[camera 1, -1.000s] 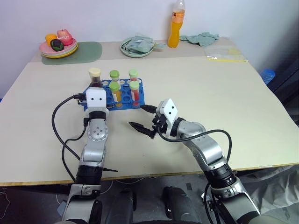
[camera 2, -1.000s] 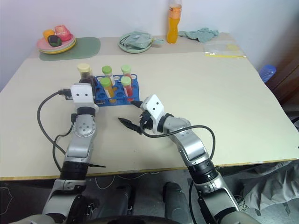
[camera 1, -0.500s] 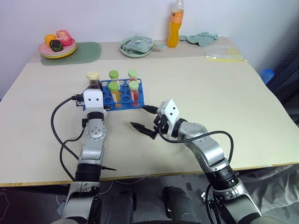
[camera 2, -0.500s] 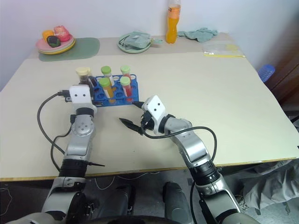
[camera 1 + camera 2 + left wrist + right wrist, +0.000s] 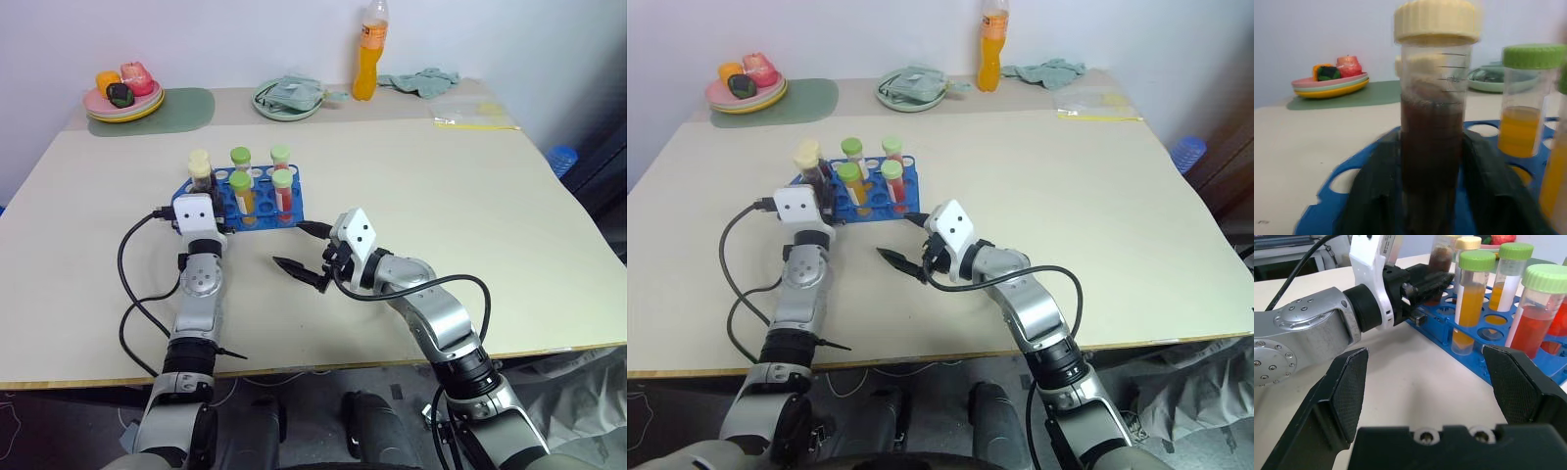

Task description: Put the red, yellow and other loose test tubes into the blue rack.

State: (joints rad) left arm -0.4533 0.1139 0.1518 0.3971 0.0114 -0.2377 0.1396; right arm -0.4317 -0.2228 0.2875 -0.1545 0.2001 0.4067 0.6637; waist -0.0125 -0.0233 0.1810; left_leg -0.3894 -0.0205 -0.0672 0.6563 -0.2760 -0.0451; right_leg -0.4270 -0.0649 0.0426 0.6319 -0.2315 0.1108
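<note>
Left pincer [image 5: 1432, 196] fingers flanking maroon tube [image 5: 1432, 147] in blue rack [image 5: 257, 201], grip unclear, right pincer [image 5: 306, 257] wide, empty

Bright blue rack [image 5: 257, 200], upper left of centre in the left eye view. Dark maroon tube [image 5: 1432, 161] carries a cream cap. Yellow-orange tube [image 5: 242, 199] and red tube [image 5: 283, 195] carry green caps. Both grippers have black fingers [image 5: 1349, 390] on white and silver arms. Table [image 5: 441, 215] plain beige. At top: orange drink bottle [image 5: 366, 57]; green placemat [image 5: 184, 108]; pink and yellow plates [image 5: 122, 106].
</note>
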